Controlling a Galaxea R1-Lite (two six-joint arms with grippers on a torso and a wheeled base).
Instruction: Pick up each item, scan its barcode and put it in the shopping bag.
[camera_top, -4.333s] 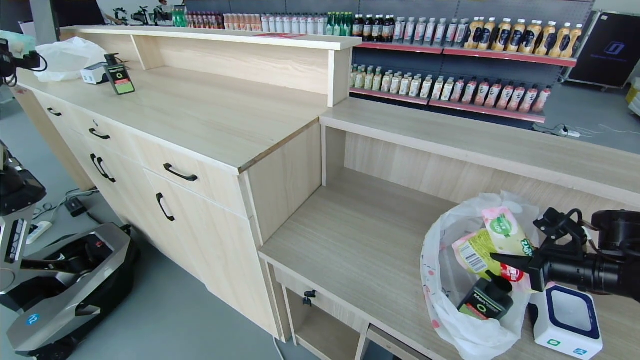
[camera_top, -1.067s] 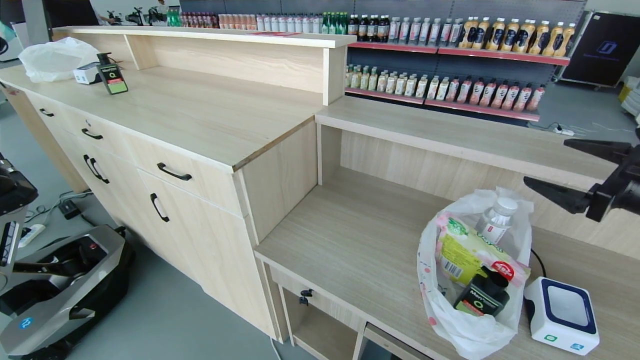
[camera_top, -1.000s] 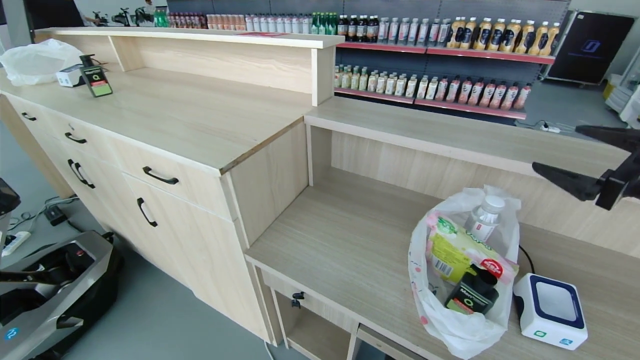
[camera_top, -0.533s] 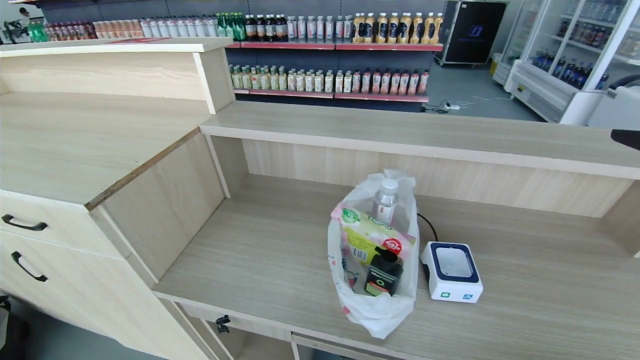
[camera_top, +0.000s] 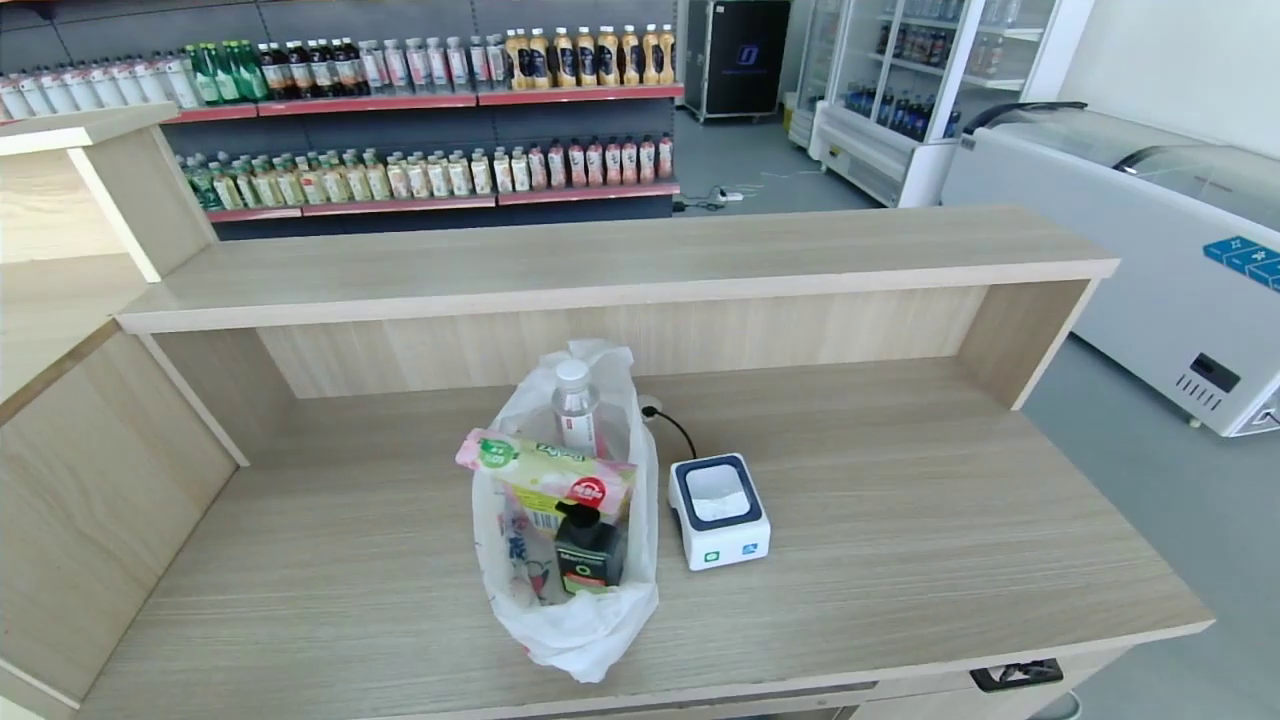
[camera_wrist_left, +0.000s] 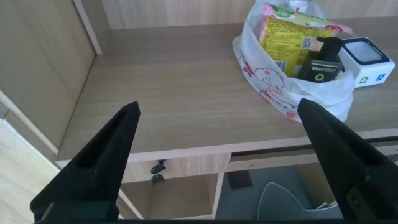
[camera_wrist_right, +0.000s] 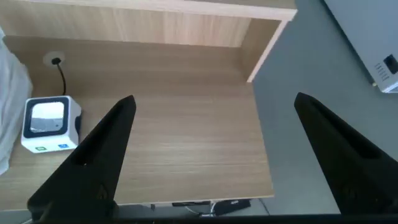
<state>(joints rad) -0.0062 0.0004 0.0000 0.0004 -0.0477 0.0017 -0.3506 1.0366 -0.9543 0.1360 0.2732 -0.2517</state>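
A white plastic shopping bag (camera_top: 590, 625) stands on the wooden counter (camera_top: 900, 520), left of the white barcode scanner (camera_top: 718, 510). Inside it are a clear water bottle (camera_top: 575, 405), a green and pink packet (camera_top: 545, 475) and a black bottle (camera_top: 588, 555). My left gripper (camera_wrist_left: 217, 109) is open and empty, off the counter's front edge, with the shopping bag (camera_wrist_left: 267, 87) and scanner (camera_wrist_left: 370, 59) farther off to one side. My right gripper (camera_wrist_right: 214, 101) is open and empty above the bare counter, on the far side of the scanner (camera_wrist_right: 50, 121) from the bag.
A raised ledge (camera_top: 600, 260) runs along the back of the counter, with side walls at both ends. A taller counter (camera_top: 40, 300) adjoins on the left. Bottle shelves (camera_top: 400, 100) and a chest freezer (camera_top: 1150, 230) stand beyond. The scanner's cable (camera_top: 680, 430) runs back.
The head camera has swung to the right, so the bag now sits centre. The right gripper, earlier in the bag at the packet, came out open and left the head view.
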